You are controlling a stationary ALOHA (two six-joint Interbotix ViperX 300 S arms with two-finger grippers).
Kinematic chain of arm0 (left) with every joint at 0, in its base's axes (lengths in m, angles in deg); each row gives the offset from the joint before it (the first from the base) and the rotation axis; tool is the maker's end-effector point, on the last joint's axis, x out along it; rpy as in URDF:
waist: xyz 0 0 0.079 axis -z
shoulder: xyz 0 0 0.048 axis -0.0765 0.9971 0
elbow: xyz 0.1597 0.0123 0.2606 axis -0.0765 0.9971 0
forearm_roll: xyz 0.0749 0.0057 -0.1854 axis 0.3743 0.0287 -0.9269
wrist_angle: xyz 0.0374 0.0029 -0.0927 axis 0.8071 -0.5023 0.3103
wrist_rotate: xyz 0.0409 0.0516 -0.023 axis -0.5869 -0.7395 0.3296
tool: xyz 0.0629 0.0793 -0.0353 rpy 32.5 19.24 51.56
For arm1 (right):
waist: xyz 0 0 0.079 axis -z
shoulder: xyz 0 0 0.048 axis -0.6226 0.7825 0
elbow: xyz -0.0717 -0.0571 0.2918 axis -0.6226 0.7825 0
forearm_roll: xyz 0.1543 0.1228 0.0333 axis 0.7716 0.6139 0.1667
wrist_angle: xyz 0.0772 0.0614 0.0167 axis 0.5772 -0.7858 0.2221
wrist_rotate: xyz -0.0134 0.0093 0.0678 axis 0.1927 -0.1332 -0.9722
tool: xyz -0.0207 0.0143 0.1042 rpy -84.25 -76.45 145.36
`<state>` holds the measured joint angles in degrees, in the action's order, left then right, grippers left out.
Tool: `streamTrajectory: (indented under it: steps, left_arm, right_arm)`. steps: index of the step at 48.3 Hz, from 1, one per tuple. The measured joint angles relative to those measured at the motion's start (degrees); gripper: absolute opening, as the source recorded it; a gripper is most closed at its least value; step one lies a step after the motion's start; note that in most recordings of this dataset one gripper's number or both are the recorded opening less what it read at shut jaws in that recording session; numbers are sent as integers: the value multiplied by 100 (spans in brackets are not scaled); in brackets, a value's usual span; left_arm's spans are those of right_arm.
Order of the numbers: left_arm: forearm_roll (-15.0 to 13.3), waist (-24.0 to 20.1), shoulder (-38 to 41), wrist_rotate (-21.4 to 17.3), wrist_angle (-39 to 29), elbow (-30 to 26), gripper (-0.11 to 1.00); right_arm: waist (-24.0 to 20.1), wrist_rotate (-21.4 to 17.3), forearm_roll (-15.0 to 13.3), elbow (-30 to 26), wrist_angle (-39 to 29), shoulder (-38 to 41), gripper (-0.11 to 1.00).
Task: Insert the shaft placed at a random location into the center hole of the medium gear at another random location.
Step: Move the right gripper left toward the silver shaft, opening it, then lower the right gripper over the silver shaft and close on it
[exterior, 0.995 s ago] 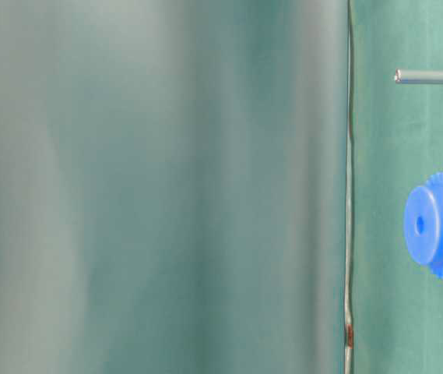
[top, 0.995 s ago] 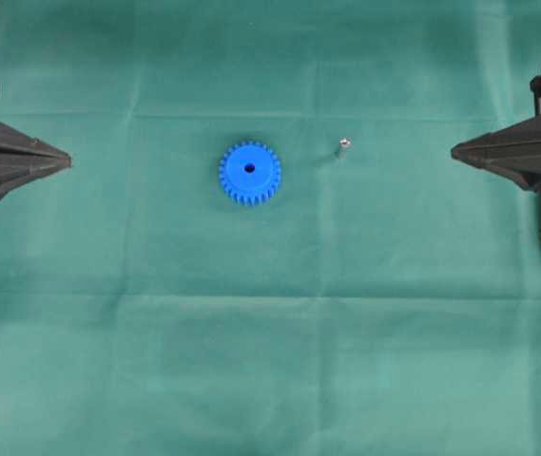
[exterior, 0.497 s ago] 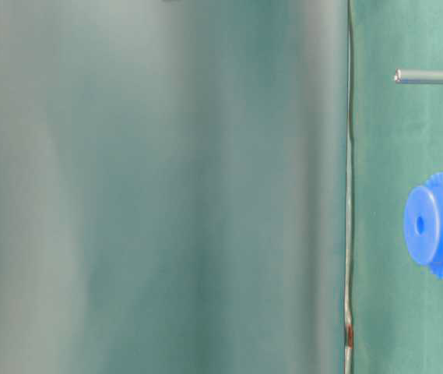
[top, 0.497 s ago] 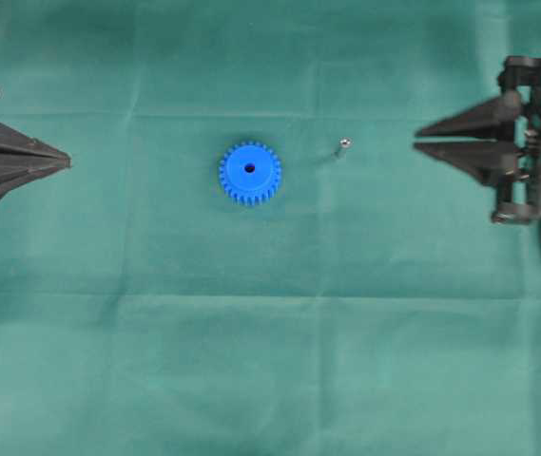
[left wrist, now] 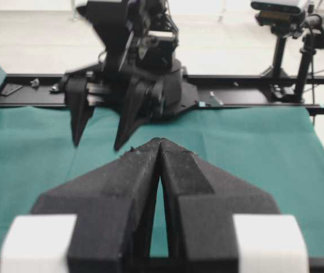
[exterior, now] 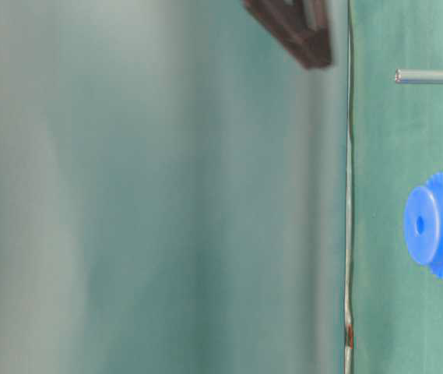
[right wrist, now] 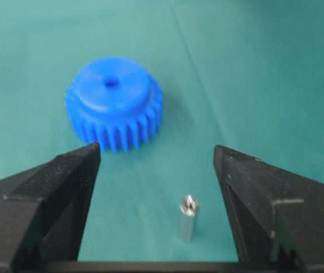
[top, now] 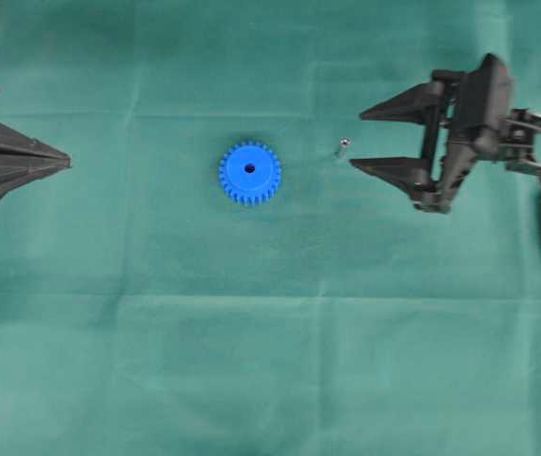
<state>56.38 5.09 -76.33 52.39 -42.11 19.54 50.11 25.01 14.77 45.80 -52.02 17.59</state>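
The blue medium gear [top: 250, 173] lies flat on the green cloth, its dark center hole [top: 249, 168] facing up. The shaft [top: 343, 144] stands upright to its right, a small shiny pin. My right gripper [top: 357, 139] is open, its fingertips just right of the shaft, apart from it. In the right wrist view the shaft [right wrist: 187, 218] stands between the two open fingers, with the gear [right wrist: 114, 103] beyond. My left gripper [top: 66, 161] is shut and empty at the left edge, far from the gear. The table-level view shows the shaft [exterior: 426, 76] and the gear [exterior: 437, 224].
Green cloth [top: 270, 332] covers the whole table. The left wrist view shows the right arm [left wrist: 130, 62] across the table, with a black rail and camera stands [left wrist: 281, 34] behind it.
My right gripper has moved left toward the shaft and opened wider. The left gripper, the gear and the shaft have not moved.
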Motion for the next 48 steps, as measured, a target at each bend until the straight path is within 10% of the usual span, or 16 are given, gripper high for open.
streamTrajectory:
  steps: [48]
  left_arm:
    - [9, 0, 26, -9, -114, 0, 0]
  right_arm:
    - [264, 0, 229, -255, 826, 1573, 81]
